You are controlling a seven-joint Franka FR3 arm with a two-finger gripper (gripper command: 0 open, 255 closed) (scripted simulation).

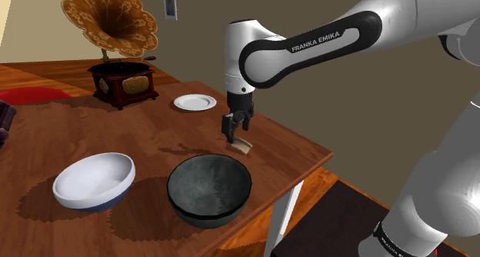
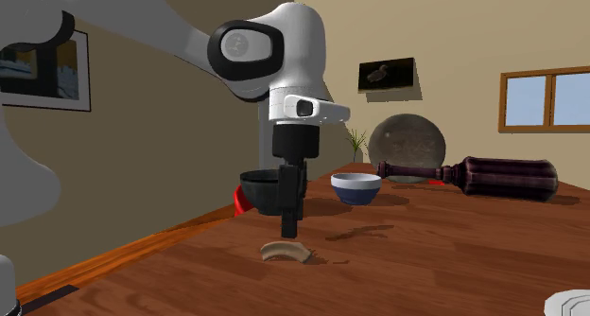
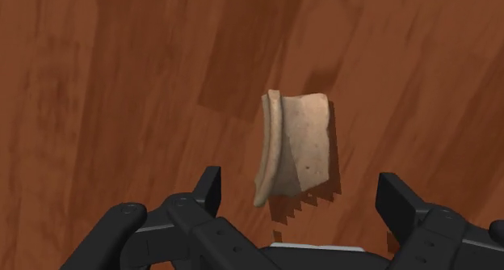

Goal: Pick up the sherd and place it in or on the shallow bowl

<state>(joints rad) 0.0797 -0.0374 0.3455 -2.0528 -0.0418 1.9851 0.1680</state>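
Sherd: the tan curved sherd (image 3: 295,147) lies flat on the wooden table (image 1: 115,132), near the edge at the shoulder view's right, touched by nothing.
Gripper: the black gripper (image 3: 303,191) hangs just above the sherd and points straight down. Its fingers are spread apart with nothing between them. In the wrist view the sherd sits in the gap, nearer one finger than the other.
Likely target: the dark bowl stands near the sherd on the table. That the dark bowl is the shallow bowl is my judgement.
Other vessels: a white dish is farther back on the table, and a white bowl (image 1: 94,180) with a blue outside is beside the dark one.
Done: the approach only, by the look of it.
Left: descend, close on the sherd, lift, carry, release in the dark bowl.
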